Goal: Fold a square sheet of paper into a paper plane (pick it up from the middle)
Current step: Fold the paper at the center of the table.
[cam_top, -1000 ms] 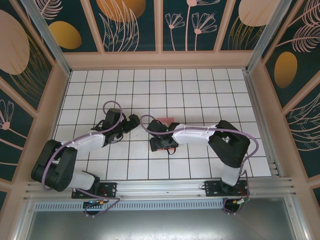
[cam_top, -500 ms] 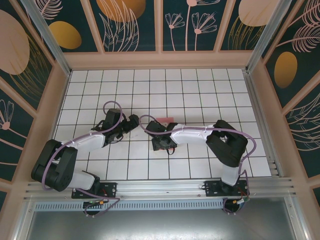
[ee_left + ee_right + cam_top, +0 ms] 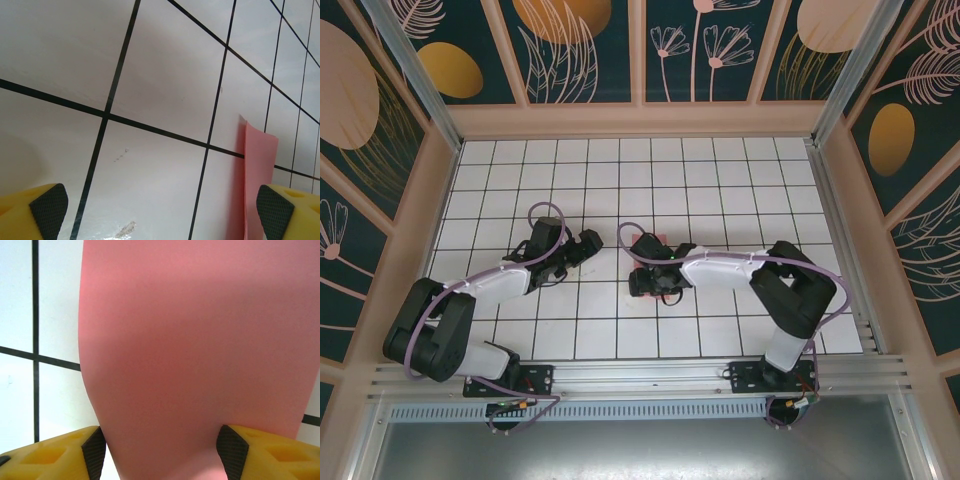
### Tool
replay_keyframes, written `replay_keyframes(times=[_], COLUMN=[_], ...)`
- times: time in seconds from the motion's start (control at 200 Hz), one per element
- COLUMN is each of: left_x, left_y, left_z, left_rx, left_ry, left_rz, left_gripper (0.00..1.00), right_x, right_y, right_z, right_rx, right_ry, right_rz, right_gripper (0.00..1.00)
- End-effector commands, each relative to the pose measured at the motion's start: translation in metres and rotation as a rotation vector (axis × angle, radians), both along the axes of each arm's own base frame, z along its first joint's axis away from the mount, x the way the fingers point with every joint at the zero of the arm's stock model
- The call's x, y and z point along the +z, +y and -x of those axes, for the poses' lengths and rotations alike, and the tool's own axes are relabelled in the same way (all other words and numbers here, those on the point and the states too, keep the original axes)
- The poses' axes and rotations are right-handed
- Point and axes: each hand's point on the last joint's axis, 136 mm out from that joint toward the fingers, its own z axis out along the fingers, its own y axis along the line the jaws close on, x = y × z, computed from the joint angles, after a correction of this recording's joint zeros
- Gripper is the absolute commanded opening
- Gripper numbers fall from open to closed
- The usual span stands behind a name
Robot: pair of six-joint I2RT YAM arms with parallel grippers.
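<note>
The square sheet of paper (image 3: 190, 340) is plain pink-red and lies under my right gripper (image 3: 162, 447). Only the left dark pad is near a side edge, the sheet runs on past the right pad, and the gripper is still part open, not shut on it. From above, the right gripper (image 3: 650, 264) sits low over the middle tiles and hides most of the sheet. My left gripper (image 3: 588, 243) stands wide open just to its left with nothing between its fingers. One edge strip of the sheet (image 3: 260, 170) shows beside the left gripper's right fingertip (image 3: 275, 207).
The white tiled table (image 3: 720, 180) has black grid lines and is walled by wooden rails (image 3: 640, 120) on three sides. A small scuff mark (image 3: 125, 230) lies on the tile under my left gripper (image 3: 160, 207).
My right gripper has narrowed over the sheet and the right arm has shifted a little to the right. The left arm has stayed where it was, open.
</note>
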Motion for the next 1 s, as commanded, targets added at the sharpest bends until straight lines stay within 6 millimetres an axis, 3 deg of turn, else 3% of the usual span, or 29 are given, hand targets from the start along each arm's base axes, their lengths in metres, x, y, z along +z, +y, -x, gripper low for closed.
replay_keyframes(times=[0.0,0.475,0.595,0.851,0.996], left_x=[0.001,0.005,0.016,0.041,0.046], left_y=[-0.006,-0.018,-0.032,-0.067,-0.089], left_z=[-0.001,0.002,0.007,0.019,0.022], left_rx=[-0.041,-0.099,-0.149,-0.276,-0.327], left_ry=[-0.019,-0.035,-0.065,-0.109,-0.102], left_rz=[0.021,0.083,0.169,0.368,0.415], left_gripper=[0.98,0.98,0.97,0.83,0.8], right_x=[-0.024,-0.033,-0.033,-0.027,-0.028], right_y=[-0.029,-0.053,-0.052,-0.044,-0.047], right_z=[0.014,0.004,0.003,-0.001,0.0], right_rx=[0.003,-0.034,-0.03,-0.018,-0.015], right_ry=[0.092,0.111,0.12,0.131,0.131], right_rz=[0.055,0.051,0.015,-0.093,-0.098], right_gripper=[0.68,0.65,0.63,0.62,0.62])
